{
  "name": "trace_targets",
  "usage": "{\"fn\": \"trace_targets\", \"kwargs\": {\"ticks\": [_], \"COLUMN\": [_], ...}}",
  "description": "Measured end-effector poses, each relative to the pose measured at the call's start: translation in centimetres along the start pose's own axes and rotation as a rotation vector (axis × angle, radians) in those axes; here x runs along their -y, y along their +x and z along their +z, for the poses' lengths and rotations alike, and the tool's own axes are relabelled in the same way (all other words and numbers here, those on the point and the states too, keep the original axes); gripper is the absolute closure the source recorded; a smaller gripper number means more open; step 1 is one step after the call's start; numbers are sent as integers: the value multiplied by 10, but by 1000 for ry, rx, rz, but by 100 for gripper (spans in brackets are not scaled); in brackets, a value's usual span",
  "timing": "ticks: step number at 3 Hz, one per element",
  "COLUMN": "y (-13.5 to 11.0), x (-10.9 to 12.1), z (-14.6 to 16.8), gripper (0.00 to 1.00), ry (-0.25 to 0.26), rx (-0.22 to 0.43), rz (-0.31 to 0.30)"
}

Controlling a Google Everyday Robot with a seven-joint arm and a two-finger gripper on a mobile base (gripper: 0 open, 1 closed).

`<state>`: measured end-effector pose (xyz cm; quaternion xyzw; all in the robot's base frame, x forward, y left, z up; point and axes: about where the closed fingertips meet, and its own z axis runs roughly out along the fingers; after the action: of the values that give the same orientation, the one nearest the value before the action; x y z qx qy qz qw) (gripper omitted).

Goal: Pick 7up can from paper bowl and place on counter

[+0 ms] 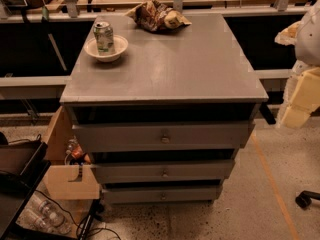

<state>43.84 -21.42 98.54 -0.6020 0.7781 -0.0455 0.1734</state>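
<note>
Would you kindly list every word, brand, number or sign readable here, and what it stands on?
None can be read.
7up can in the paper bowl: label too blurred.
Snack bag on the counter: print too blurred.
Gripper, at the right edge beside the counter: no text shows.

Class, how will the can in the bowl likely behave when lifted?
The can stands upright, tall and narrow, so probably tips if nudged. Its shiny metal likely feels slippery. The light bowl may shift too. The end effector hangs at far right, beside the counter.
</note>
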Motion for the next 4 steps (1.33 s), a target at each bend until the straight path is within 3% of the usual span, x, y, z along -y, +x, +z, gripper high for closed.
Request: {"fn": "trace_targets", "kwargs": {"ticks": [1, 2, 3, 4], "y": [0, -7, -28, -42], "x": [0, 24, 99, 138], "z": [0, 12, 41, 57], "gripper": [0, 0, 0, 0], "ry": [0, 38, 127, 172], "rx": [0, 88, 356, 584], "rz": [0, 18, 57, 77]}}
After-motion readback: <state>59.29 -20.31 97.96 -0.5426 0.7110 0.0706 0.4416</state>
